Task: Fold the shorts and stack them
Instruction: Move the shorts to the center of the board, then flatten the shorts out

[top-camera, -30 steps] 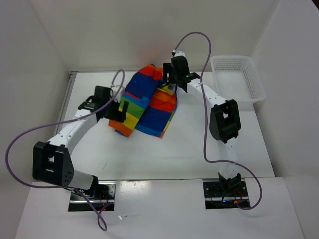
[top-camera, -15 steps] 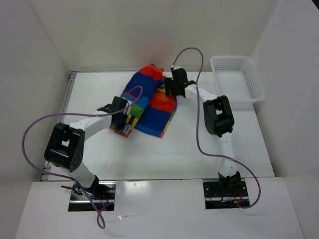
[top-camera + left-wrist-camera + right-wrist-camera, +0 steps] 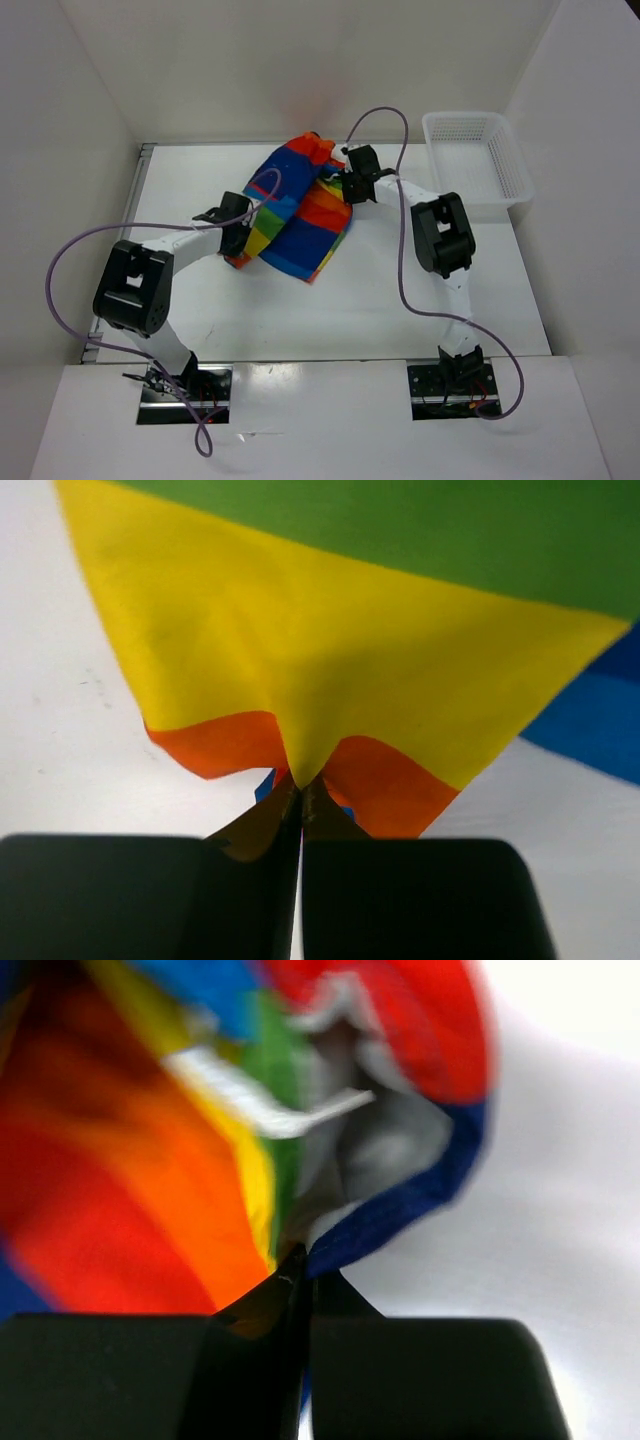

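The rainbow-striped shorts (image 3: pixel 295 205) lie bunched at the back middle of the table. My left gripper (image 3: pixel 240 232) is shut on their left hem; in the left wrist view the yellow and orange cloth (image 3: pixel 330 670) is pinched between the closed fingertips (image 3: pixel 300 790). At the shorts' upper right edge my right gripper (image 3: pixel 349 183) is shut as well. Its wrist view shows the blue-trimmed edge (image 3: pixel 400 1210) and orange cloth caught between the closed tips (image 3: pixel 303 1260).
A white mesh basket (image 3: pixel 478 160) stands at the back right of the table. White walls close in the table on the left, back and right. Purple cables loop above both arms.
Both grippers have closed on the shorts. The left gripper moved down at the hem, and the cloth's lower part has pulled in and sagged toward the table's middle.
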Action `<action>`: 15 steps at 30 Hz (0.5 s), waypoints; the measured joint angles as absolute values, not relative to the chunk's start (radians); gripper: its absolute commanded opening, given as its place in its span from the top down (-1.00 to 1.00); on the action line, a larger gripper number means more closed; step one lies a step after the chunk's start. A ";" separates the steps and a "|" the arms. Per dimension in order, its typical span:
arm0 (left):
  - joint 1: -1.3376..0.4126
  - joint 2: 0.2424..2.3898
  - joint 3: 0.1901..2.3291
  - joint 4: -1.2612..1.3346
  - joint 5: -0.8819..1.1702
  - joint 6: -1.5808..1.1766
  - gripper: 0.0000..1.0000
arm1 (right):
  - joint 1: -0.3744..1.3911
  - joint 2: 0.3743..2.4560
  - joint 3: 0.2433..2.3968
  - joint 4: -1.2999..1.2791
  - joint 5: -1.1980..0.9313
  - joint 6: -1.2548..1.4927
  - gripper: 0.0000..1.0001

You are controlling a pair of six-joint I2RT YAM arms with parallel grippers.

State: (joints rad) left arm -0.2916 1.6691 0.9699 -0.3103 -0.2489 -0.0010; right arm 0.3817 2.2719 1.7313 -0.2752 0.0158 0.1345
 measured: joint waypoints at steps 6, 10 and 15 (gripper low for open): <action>-0.118 1.697 1.155 -0.344 -0.210 -0.001 1.00 | 0.381 1.982 1.452 -0.352 -0.270 -0.020 1.00; -0.062 1.773 1.431 -0.305 -0.197 -0.004 0.52 | 0.430 1.700 1.241 -0.413 -0.413 -0.098 -0.18; -0.117 1.824 1.607 -0.255 -0.167 0.000 -0.52 | 0.578 1.492 1.143 -0.489 -0.463 -0.191 -0.69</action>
